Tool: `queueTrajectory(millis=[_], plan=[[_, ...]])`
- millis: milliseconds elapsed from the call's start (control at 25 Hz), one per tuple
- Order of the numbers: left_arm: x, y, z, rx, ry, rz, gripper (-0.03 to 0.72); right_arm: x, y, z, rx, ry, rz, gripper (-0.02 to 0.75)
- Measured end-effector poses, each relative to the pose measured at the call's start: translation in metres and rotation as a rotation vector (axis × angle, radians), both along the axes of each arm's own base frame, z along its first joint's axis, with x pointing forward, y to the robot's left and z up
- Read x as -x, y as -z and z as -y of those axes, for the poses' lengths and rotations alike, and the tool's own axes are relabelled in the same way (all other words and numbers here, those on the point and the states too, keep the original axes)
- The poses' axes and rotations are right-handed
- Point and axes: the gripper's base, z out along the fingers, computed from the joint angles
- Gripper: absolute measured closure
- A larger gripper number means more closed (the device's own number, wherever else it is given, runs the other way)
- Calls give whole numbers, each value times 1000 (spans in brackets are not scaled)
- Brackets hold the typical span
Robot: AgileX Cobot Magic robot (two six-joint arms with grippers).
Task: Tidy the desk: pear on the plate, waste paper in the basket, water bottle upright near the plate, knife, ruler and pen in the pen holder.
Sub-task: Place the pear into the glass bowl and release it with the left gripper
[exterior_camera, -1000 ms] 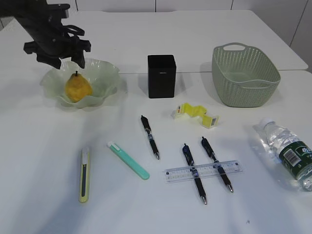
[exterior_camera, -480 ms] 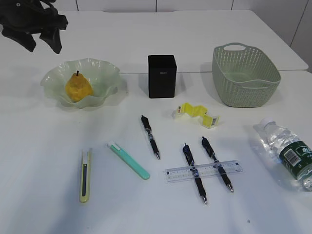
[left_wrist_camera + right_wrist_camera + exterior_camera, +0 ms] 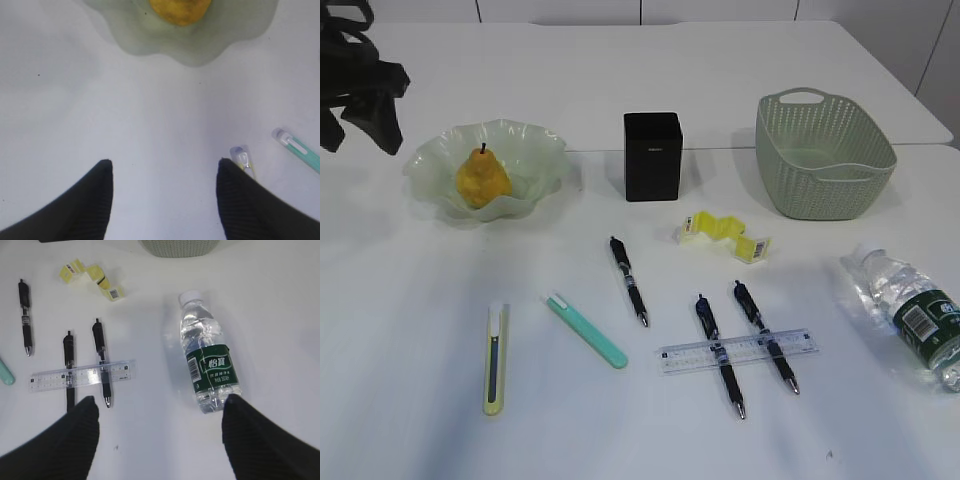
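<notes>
Sitting upright in the wavy green plate (image 3: pixel 485 165), the pear (image 3: pixel 481 181) occupies the table's ten o'clock area in the exterior view. At twelve o'clock stands the black pen holder (image 3: pixel 652 156), and at two o'clock the woven basket (image 3: pixel 823 153). Crumpled yellow waste paper (image 3: pixel 722 235) lies near the centre, between holder and basket but nearer the front. At four o'clock the water bottle (image 3: pixel 912 313) lies on its side. Three pens sit toward six o'clock: one pen (image 3: pixel 628 280) alone, two more crossed under the clear ruler (image 3: pixel 737 351). At seven o'clock lie a teal knife (image 3: pixel 585 329) and a yellow-green knife (image 3: pixel 494 359).

Only the exterior view shows the left gripper (image 3: pixel 360 105) from outside, a dark mass at the frame's nine o'clock edge, beyond the plate. Its own wrist view shows what that angle hides: the left fingers (image 3: pixel 82 205) spread wide with bare table between them, the plate's edge and pear at twelve o'clock, both knife tips at four o'clock.

The right gripper (image 3: pixel 160 440) does not appear in the exterior view; its wrist view shows it spread and empty, with the bottle's label readable and its white cap pointing to twelve o'clock.
</notes>
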Motion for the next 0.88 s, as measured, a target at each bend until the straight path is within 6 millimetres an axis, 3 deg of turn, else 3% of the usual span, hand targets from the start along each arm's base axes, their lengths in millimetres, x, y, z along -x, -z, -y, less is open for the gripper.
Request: queueTrajectory(millis=[240,560,880], plan=[[33,4,-4,21,2,19,232,-31,-12,-3,12,-47,-20,171],[51,37,-22,38,-59,-49,232,-93,-11,-23,27,-178,-127,172],[66,15,-24,69,-70,20,232,-164,9,-63,39,-287,-226,171]])
